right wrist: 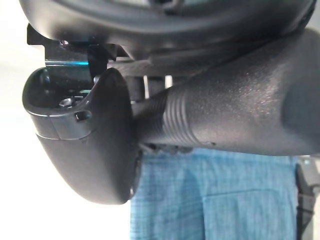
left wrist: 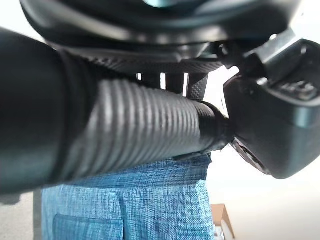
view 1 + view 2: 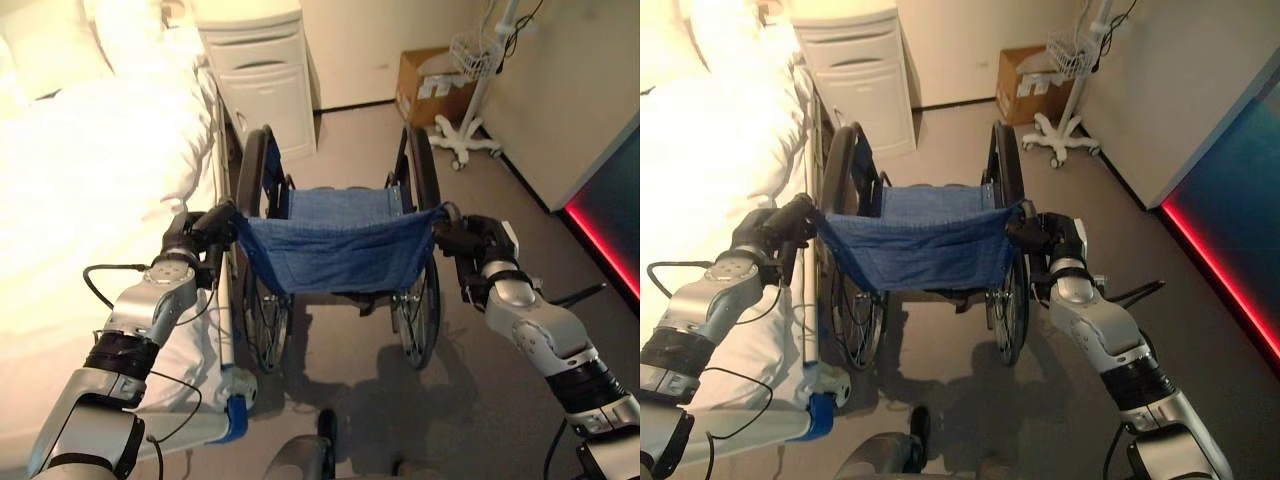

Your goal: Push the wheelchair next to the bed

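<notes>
Wheelchair is seen at frame centre from behind, blue fabric backrest stretched between its two push handles, large wheels on grey floor. It is placed just beside the bed, which takes up the left side of the frame; the wheelchair's left wheel is close to the bed rail. Left hand is seen at centre left, fingers curled round the left push handle; in the left wrist view the ribbed black grip is shown clamped under the palm, thumb wrapped at its end. Right hand is seen at centre right, fingers closed on the right push handle; in the right wrist view the textured grip is shown held against the palm with the thumb folded over. White bedside cabinet is found at upper centre, beyond the wheelchair and next to the bed head. Cardboard box sits at upper right against the wall, with a white wheeled stand carrying a wire basket just beside it
</notes>
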Controlling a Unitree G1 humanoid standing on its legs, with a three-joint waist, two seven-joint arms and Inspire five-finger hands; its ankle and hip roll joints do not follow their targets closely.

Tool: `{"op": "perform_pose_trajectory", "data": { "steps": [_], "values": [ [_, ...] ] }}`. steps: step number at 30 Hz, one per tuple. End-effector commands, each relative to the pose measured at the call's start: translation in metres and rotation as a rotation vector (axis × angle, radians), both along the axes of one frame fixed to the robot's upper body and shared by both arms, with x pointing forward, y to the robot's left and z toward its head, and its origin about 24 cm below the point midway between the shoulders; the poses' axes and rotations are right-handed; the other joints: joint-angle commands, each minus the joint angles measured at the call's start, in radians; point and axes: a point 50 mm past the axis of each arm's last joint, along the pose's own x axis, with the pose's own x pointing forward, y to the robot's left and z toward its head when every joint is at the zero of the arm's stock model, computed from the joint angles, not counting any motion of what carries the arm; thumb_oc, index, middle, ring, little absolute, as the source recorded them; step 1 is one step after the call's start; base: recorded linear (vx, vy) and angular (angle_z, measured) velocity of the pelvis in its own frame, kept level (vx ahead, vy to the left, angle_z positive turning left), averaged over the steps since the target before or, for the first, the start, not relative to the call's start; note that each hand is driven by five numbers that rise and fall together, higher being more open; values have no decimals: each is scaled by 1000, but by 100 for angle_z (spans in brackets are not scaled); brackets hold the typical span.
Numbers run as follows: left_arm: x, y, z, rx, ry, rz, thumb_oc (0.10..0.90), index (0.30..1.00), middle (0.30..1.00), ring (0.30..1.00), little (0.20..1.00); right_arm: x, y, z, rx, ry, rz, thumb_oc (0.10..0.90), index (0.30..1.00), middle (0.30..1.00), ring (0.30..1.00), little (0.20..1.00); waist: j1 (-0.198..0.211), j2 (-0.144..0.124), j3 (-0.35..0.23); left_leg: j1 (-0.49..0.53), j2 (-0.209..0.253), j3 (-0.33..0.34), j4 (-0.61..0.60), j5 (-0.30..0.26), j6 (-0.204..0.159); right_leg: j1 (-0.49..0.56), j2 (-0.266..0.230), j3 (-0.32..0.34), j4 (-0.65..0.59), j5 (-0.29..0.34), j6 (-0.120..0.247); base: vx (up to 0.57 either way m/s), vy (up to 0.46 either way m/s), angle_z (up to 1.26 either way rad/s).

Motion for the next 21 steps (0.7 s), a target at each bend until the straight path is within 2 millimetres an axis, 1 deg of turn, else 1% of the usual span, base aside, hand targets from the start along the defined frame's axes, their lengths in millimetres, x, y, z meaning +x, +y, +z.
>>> {"op": "perform_pose_trajectory", "data": {
  "steps": [1,2,4,5,6,7,8,9,10,11,14,15,16,17,18,19,21],
  "values": [
    [21,-91,43,-99,-210,-383,400,300,300,300,300,-14,70,23,198,-193,341,400,300,300,300,300,-75,-26,24,52,-79,87,274,-151,-54,-76,-25,-9,-524,537,15,569,-199,21],
    [21,-89,43,-99,-206,-386,400,300,300,300,300,-14,67,23,198,-196,331,400,300,300,300,300,-81,-29,22,71,-68,84,302,-154,-51,-69,-12,-20,-512,523,4,494,-188,34],
    [21,-91,40,-101,-199,-394,400,300,300,300,300,-13,65,24,197,-196,317,400,300,300,300,300,-85,-36,9,71,-59,60,381,-112,-62,-63,5,-16,-475,506,-19,435,-158,117],
    [21,-92,39,-102,-196,-395,400,300,300,300,300,-12,64,24,197,-195,315,400,300,300,300,300,-87,-36,6,70,-56,53,394,-104,-65,-61,9,-19,-468,501,-24,459,-142,130],
    [21,-96,34,-108,-189,-401,400,300,300,300,300,-12,63,25,190,-186,299,400,300,300,300,300,-88,-42,-11,69,-43,11,502,-10,-95,-51,20,-32,-422,495,-52,446,-147,69],
    [20,-96,34,-111,-190,-396,400,300,300,300,300,-13,63,27,183,-183,302,400,300,300,300,300,-92,-47,-17,54,-34,-3,596,29,-109,-45,20,-53,-408,491,-67,505,-153,52],
    [19,-96,34,-117,-190,-389,400,300,300,300,300,-13,63,31,176,-183,309,400,300,300,300,300,-89,-50,-20,38,-41,-13,651,39,-113,-35,23,-64,-404,487,-76,391,-101,55],
    [19,-93,34,-120,-188,-384,400,300,300,300,300,-14,64,34,169,-181,317,400,300,300,300,300,-82,-52,-22,26,-60,-25,688,39,-115,-29,28,-70,-397,479,-81,358,-60,53],
    [18,-88,34,-117,-187,-380,400,300,300,300,300,-14,63,36,166,-180,322,400,300,300,300,300,-74,-53,-22,15,-76,-36,699,49,-116,-23,35,-74,-390,477,-84,314,-46,16],
    [17,-84,34,-112,-187,-375,400,300,300,300,300,-14,63,38,166,-181,324,400,300,300,300,300,-68,-55,-21,4,-81,-44,693,49,-113,-18,41,-74,-383,476,-87,304,-47,-16],
    [13,-73,34,-101,-185,-367,400,300,300,300,300,-17,62,41,176,-183,328,400,300,300,300,300,-45,-64,-16,-22,-83,-63,597,26,-89,3,56,-61,-375,466,-85,302,-35,-23],
    [12,-69,33,-100,-186,-370,400,300,300,300,300,-18,63,42,181,-186,326,400,300,300,300,300,-36,-57,-16,-18,-73,-76,480,20,-79,7,70,-55,-366,449,-82,350,23,-14],
    [11,-66,33,-99,-190,-374,400,300,300,300,300,-18,64,41,185,-185,323,400,300,300,300,300,-26,-49,-10,6,-60,-74,353,25,-75,22,86,-51,-355,423,-82,331,50,-8],
    [10,-65,32,-99,-192,-375,400,300,300,300,300,-17,65,40,185,-185,322,400,300,300,300,300,-23,-43,-8,6,-54,-68,294,33,-76,29,96,-52,-352,413,-83,355,82,-12],
    [8,-64,29,-102,-195,-378,400,300,300,300,300,-17,66,35,182,-179,317,400,300,300,300,300,-11,-33,-2,0,-43,-42,190,58,-80,58,111,-49,-350,388,-87,299,85,-9],
    [7,-64,26,-103,-196,-380,400,300,300,300,300,-17,65,32,178,-175,316,400,300,300,300,300,-6,-24,-2,-24,-32,-25,134,87,-86,78,123,-51,-356,378,-92,379,100,-10],
    [2,-67,20,-105,-192,-389,400,300,300,300,300,-17,63,22,167,-162,311,400,300,300,300,300,15,-4,1,-82,3,14,2,187,-107,142,153,-47,-374,351,-105,438,89,-3]
  ]
}}
